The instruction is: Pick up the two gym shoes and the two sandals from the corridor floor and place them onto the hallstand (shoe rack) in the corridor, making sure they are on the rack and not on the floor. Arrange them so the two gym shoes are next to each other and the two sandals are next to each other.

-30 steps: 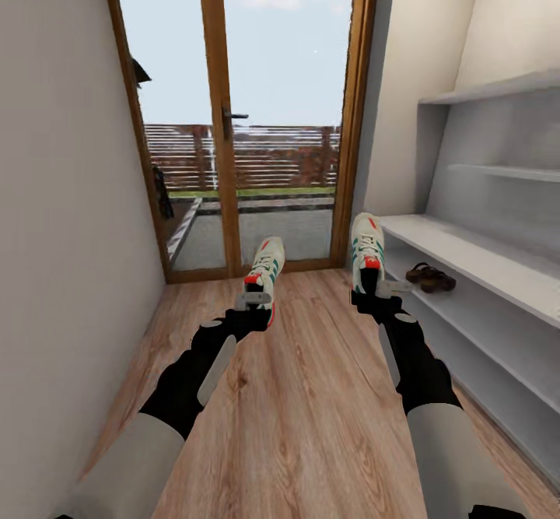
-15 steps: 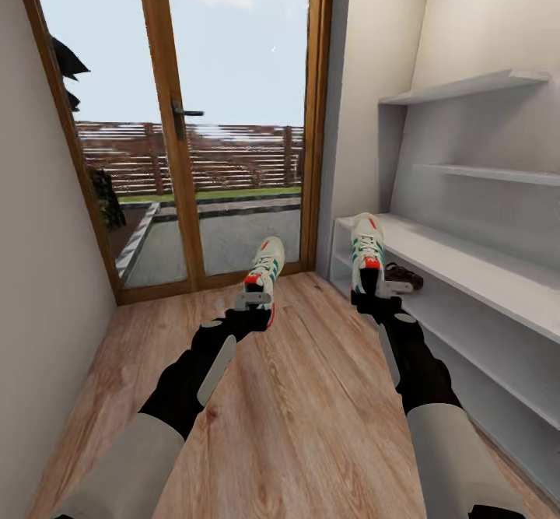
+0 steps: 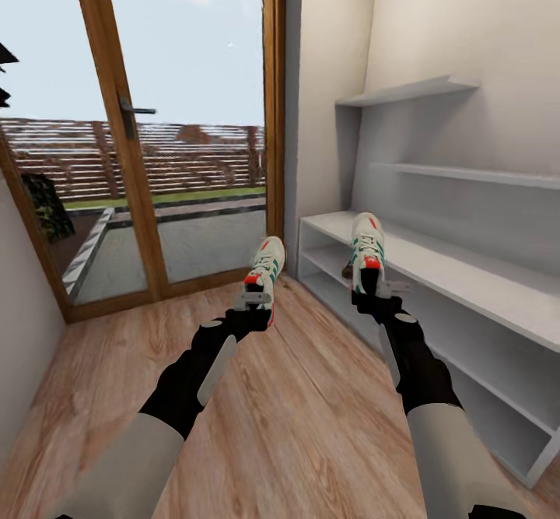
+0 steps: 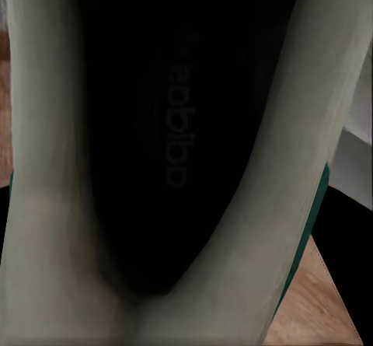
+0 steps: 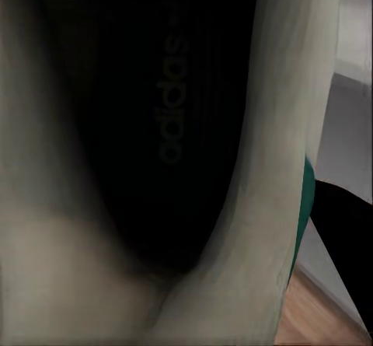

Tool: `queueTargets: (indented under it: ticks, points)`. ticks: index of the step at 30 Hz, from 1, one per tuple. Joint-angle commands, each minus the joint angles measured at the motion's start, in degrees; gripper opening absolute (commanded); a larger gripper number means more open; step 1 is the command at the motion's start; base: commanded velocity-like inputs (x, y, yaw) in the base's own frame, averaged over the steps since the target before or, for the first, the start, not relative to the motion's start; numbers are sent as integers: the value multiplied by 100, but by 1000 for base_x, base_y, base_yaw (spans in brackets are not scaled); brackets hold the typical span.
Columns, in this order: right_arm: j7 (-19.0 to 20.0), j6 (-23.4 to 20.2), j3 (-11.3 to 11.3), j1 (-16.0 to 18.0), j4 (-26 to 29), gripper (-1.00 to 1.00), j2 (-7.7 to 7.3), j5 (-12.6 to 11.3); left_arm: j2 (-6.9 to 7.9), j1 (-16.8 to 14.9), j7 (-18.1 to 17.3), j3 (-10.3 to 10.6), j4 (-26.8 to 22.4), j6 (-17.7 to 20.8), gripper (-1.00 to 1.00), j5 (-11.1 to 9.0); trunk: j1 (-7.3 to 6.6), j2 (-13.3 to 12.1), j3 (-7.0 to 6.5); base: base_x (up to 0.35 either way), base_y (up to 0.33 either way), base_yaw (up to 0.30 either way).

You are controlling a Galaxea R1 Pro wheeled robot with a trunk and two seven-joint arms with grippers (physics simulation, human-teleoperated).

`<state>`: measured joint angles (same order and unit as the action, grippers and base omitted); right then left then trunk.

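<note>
We held one white gym shoe with green stripes [image 3: 264,268] in our left end effector [image 3: 255,299] and its twin [image 3: 367,252] in our right end effector [image 3: 379,289], both seemingly clamped at the heel, beside the light-grey hallstand [image 3: 467,270].

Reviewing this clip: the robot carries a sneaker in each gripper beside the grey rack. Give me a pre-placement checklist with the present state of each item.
1. Left gripper holds a white sneaker with green stripes and red-orange heel: ok, shoe held off the floor.
2. Right gripper holds the matching white sneaker: ok, held by the heel end.
3. Light-grey hallstand with open cubby shelves is in view: ok, at the robot's right.
4. Bench top free where the shoes would go: ok, the visible stretch is bare.
5. Right sneaker already over the bench top: cannot tell, it overlaps the rack's far end in the head view, depth unclear.
6. Grip firmness: cannot tell; wrist views show each shoe's dark insole close up.
</note>
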<state>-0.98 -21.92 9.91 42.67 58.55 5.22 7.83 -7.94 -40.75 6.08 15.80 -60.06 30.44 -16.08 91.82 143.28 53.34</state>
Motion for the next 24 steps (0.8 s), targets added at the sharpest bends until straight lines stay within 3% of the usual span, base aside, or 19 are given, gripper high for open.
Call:
queueTargets:
  ticks: [1, 20, 24]
  points:
    - [10, -32, 9, 4, 8, -100, 6, 61, 3, -3, 51, 11, -12, 24, -100, -62, -1, 3, 6, 7, 0, -300]
    - [10, -32, 9, 4, 8, -100, 8, 61, 3, -3, 51, 11, -11, 29, -100, -62, -1, 3, 6, 221, 203, -300]
    - [10, -32, 3, 4, 8, -100, 11, 61, 3, -3, 51, 11, -8, 29, -100, -63, -1, 3, 6, 241, 245, -144]
